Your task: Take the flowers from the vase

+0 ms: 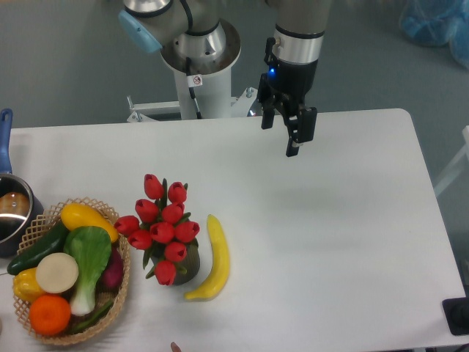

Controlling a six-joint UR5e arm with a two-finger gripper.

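The gripper (282,132) is hanging above the far middle of the white table (344,242), its dark fingers (300,136) pointing downward with a gap showing between them, so the jaws are standing apart and gripping nothing. Nothing is touching it; it is sitting well apart from the flowers (163,224), off to the right and farther back in the camera view.

Down at the near left of the table, the flowers are sitting in the vase (189,265), a bunch of red tulip buds with green leaves poking between them. The bunch is running lengthwise roughly from the near edge toward the far edge, with its topmost buds pointing away toward the robot base (199,70) and leaning slightly left. The vase is mostly hidden beneath the blooms; only a dark sliver is showing at the lower right of the bunch.

Just beside the vase on the right, a yellow banana (215,258) is lying along much the same line, its lower end curling in near the vase. To the left, close by, a wicker basket (44,220) is holding mixed vegetables and fruit, and a metal pot (11,213) with a blue handle is peeking in at the left edge.
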